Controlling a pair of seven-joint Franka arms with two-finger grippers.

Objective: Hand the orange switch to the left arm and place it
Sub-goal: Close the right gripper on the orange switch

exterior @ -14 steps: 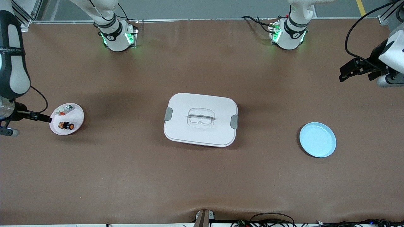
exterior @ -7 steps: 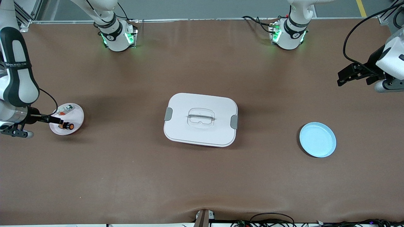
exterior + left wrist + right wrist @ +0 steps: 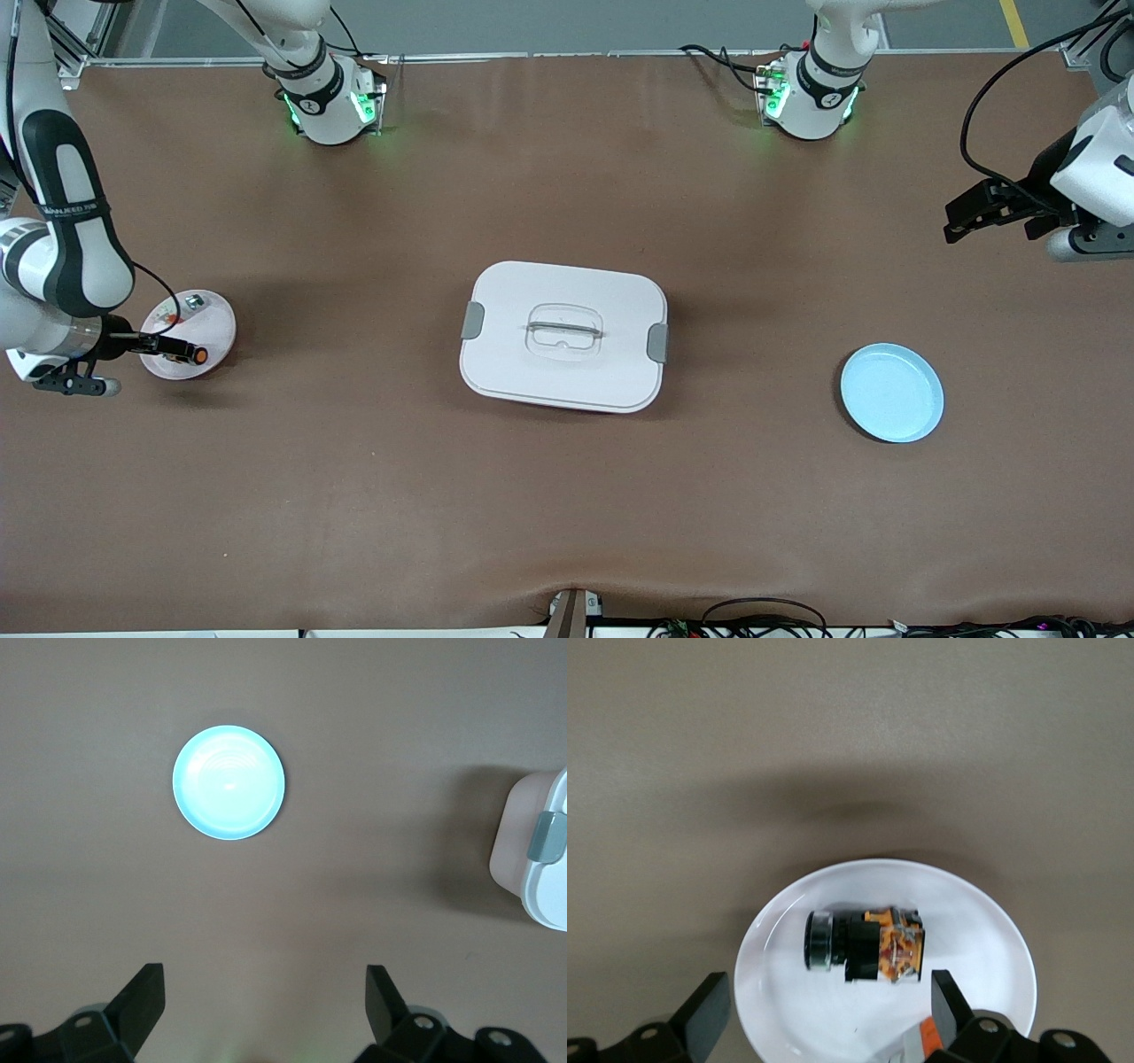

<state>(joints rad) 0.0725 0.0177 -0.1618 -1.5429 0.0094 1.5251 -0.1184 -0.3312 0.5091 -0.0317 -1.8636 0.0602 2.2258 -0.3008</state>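
Box [image 3: 563,337]: the white lidded container sits mid-table, grey clips on its two short sides.
Orange switch [image 3: 191,354]: lies on its side in the white plate [image 3: 217,323], well apart from the box toward the right arm's end of the table; a small silvery part [image 3: 190,304] shares the plate, farther from the front camera.
Right gripper [image 3: 168,348]: hangs low over the white plate just above the switch, fingers [image 3: 709,1010] spread wide, holding nothing.
Left gripper [image 3: 961,217]: waits in the air over bare table toward the left arm's end, jaws spread, empty.
Blue plate [image 3: 891,392]: rests well apart from the box toward the left arm's end, slightly nearer the front camera than the box.
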